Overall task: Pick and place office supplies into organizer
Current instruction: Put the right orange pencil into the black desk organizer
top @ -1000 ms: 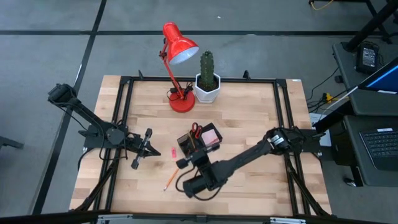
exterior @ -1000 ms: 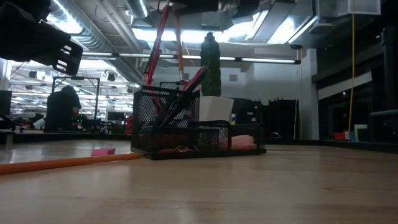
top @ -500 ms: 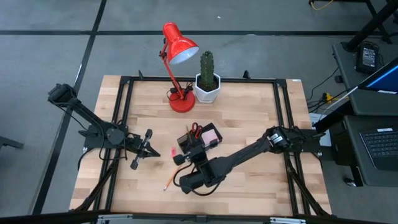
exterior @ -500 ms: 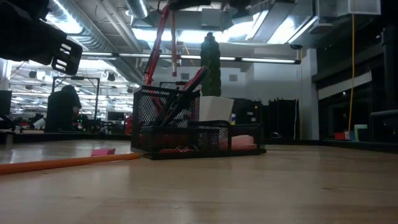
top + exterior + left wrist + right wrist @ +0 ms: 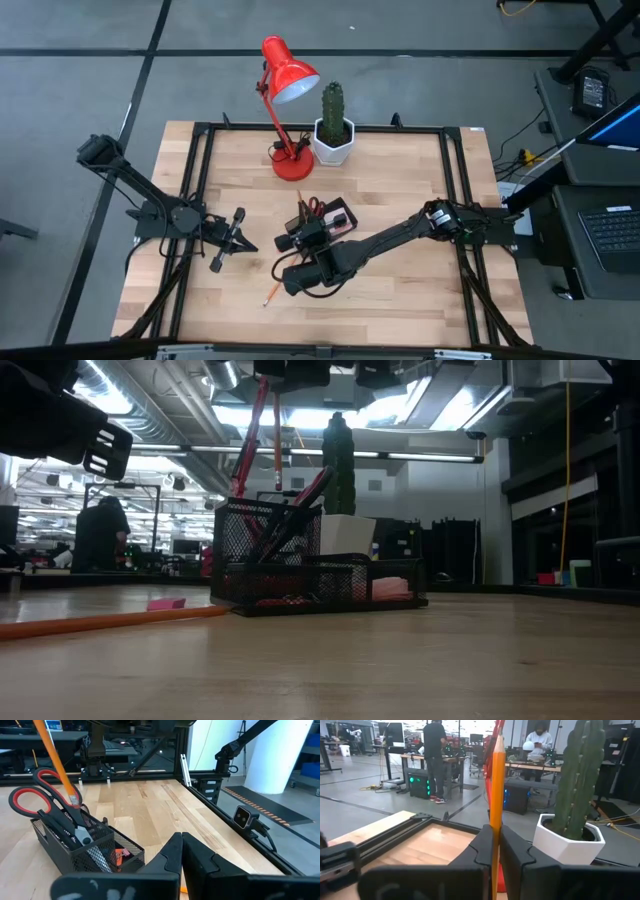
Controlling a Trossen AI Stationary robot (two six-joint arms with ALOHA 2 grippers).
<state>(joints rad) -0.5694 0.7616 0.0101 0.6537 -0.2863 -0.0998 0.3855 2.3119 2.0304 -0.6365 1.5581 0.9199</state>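
Observation:
The black mesh organizer (image 5: 330, 228) stands mid-table; red-handled scissors (image 5: 30, 795) stick up from its tall cup (image 5: 262, 545) and a pink sticky-note pad (image 5: 341, 217) lies in its low tray. My right gripper (image 5: 302, 228) hovers over the cup, shut on an orange pencil (image 5: 496, 780). Seen in the left wrist view, the pencil's eraser end (image 5: 74, 800) is at the cup's mouth beside the scissors. A second orange pencil (image 5: 270, 294) and a small pink piece (image 5: 165, 603) lie flat on the table. My left gripper (image 5: 238, 232) waits shut at the left. My right gripper pinches the pencil's shaft (image 5: 496, 822) between its two fingers (image 5: 481, 851). The fingers reach in level and lie across the pencil. The pencil (image 5: 278, 455) stands upright, eraser end down, lifted clear of the table and hanging below the gripper.
A red desk lamp (image 5: 285, 85) and a cactus in a white pot (image 5: 333, 130) stand at the table's far edge behind the organizer. A black frame (image 5: 455, 200) runs round the tabletop. People stand at benches in the room beyond.
My right gripper has carried the upright pencil toward the table's far edge, from the near side of the organizer to above its tall cup. The pencil has stayed upright. The left arm has kept still.

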